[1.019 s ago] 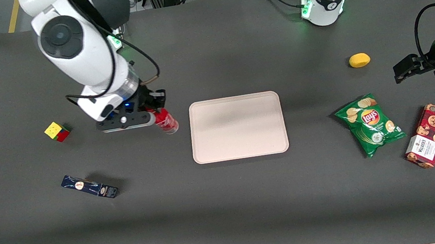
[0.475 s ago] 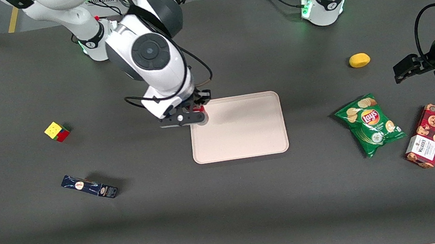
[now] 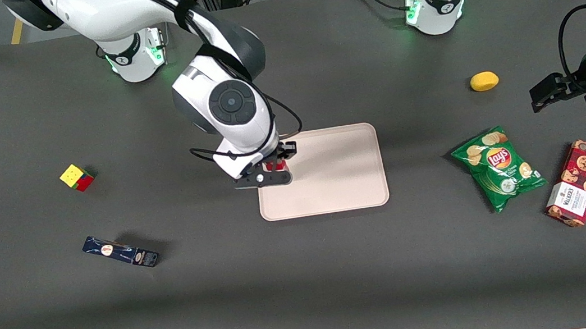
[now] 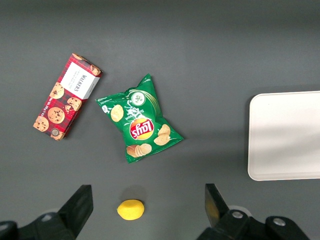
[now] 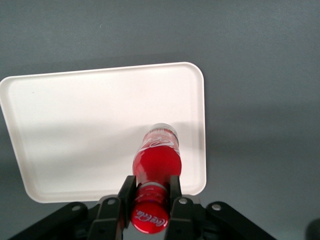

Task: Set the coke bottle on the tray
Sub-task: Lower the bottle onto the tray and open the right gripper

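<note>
The small red coke bottle [image 5: 156,165] hangs upright by its neck between the fingers [image 5: 127,192] of my right gripper [image 5: 150,194], which is shut on it just under the red cap. Its clear base is over the pale pink-beige tray [image 5: 75,115], near one short rim. In the front view the gripper [image 3: 275,168] is above the tray [image 3: 339,170] at its end toward the working arm, and only a sliver of the coke bottle [image 3: 276,165] shows under the wrist. Whether the base touches the tray cannot be told.
Toward the working arm's end lie a colour cube [image 3: 77,177] and a dark blue box [image 3: 120,252]. Toward the parked arm's end lie a lemon [image 3: 484,81], a green chip bag [image 3: 498,167] and a red cookie box [image 3: 578,182].
The gripper has carried the coke bottle from the bare table beside the tray to above the tray's near-arm end, and has come down.
</note>
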Robot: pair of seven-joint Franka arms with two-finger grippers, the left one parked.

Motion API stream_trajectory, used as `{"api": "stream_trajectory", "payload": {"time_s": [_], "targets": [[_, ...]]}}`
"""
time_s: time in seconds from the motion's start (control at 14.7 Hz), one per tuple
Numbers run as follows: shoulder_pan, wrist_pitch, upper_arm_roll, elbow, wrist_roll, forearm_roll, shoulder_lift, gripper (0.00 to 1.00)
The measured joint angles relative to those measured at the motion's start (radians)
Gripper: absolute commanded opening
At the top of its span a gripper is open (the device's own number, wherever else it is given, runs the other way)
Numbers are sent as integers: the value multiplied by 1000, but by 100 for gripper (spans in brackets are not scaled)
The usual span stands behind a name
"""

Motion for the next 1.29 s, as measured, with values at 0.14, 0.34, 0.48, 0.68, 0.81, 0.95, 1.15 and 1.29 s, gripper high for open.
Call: {"api": "stream_trajectory", "payload": {"time_s": [0.14, 0.34, 0.48, 0.68, 0.81, 0.95, 1.15, 1.29], "targets": [[0, 31, 1, -5, 1, -13, 22, 0], [0, 88, 1, -38, 3, -18, 38, 0], [0, 122, 1, -67, 4, -20, 39, 0], [-3, 157, 1, -106, 5, -29, 39, 0], [-4, 158, 1, -110, 6, -30, 39, 50], [-4, 159, 1, -110, 6, -30, 39, 100], [-4, 159, 1, -110, 15, -30, 36, 100], [-6, 160, 1, -109, 20, -30, 32, 100]]}}
